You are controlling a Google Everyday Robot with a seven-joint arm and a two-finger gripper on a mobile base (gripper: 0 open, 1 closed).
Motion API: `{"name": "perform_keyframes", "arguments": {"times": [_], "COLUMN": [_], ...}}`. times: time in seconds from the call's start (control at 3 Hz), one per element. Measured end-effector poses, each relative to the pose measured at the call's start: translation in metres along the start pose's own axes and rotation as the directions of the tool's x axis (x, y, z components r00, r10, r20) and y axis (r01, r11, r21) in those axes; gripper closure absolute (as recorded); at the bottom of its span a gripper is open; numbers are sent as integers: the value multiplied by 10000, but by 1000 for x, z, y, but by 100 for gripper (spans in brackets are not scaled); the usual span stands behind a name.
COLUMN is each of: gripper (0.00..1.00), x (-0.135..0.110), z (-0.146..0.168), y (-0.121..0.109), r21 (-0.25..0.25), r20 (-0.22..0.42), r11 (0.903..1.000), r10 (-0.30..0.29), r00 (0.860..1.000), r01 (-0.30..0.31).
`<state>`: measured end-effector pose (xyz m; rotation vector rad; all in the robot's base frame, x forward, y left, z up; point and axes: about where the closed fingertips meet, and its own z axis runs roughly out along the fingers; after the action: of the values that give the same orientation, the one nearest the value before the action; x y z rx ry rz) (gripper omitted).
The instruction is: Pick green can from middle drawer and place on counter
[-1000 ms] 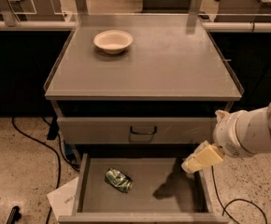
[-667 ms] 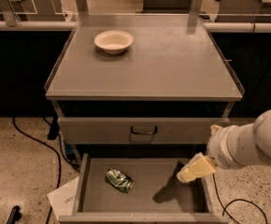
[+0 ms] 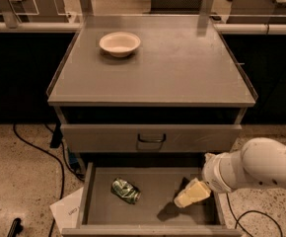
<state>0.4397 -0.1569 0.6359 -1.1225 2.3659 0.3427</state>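
So the claw (image 3: 192, 194) hangs low inside the middle drawer (image 3: 150, 181), holding nothing and I can't tell how open, with the green can (image 3: 125, 190) lying at its 9 o'clock, probably lining up a grab.

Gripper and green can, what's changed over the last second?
The gripper has dropped lower and leftward into the middle drawer, toward the green can, not touching it. The can lies where it was, and the bowl sits unmoved on the counter.
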Motion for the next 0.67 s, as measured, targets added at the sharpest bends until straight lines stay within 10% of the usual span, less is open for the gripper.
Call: {"name": "perform_keyframes", "arguments": {"times": [0.67], "gripper": [0], "x": [2], "z": [30], "y": [7], "r21": [-513], "r20": [226], "r11": [9986], "r10": [-142], "r00": [9996], "r01": [153]}}
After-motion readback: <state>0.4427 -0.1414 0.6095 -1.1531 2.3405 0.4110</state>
